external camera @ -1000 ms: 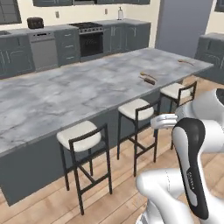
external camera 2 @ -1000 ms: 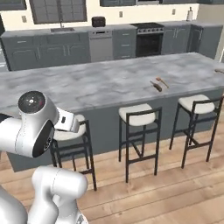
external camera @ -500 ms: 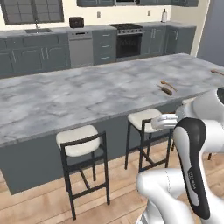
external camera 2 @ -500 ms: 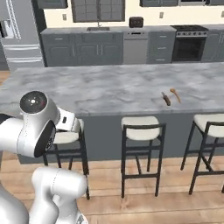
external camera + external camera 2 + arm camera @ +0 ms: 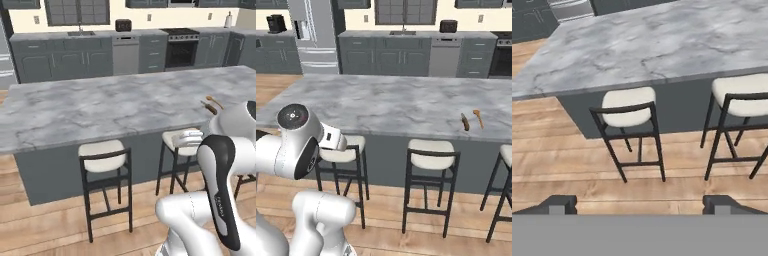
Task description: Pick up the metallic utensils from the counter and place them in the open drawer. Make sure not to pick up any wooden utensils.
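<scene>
While the robot sits back on the wooden floor [image 5: 572, 150], the long marble counter [image 5: 100, 107] runs across the room between it and the back wall's cabinets. Three stools stand tucked against the counter's near side: one [image 5: 428, 155] roughly ahead, one [image 5: 338, 155] close beside the arm's shoulder, a third partly seen at the far right. Well along the slab to the right, near its front edge, lie two small items side by side: a dark slim one that I take for a metallic utensil [image 5: 465, 121], and just beyond it the orange-brown wooden spoon [image 5: 478, 118]. They lie near each other but apart. I cannot make out an open drawer from where things stand.

The gripper [image 5: 640, 204] hangs over the floor short of the stools, jaws wide apart, holding nothing.

To my eye the job is barely begun; the base has yet to come within reach. The main risk is the spoon lying so close to the metal piece: a sloppy descent could grab or knock the wrong one, or push either off the near edge. The stools also crowd the counter's front, so driving in tight could bump a backrest. Floor behind and left looks open, and the slab around the utensils is bare.
</scene>
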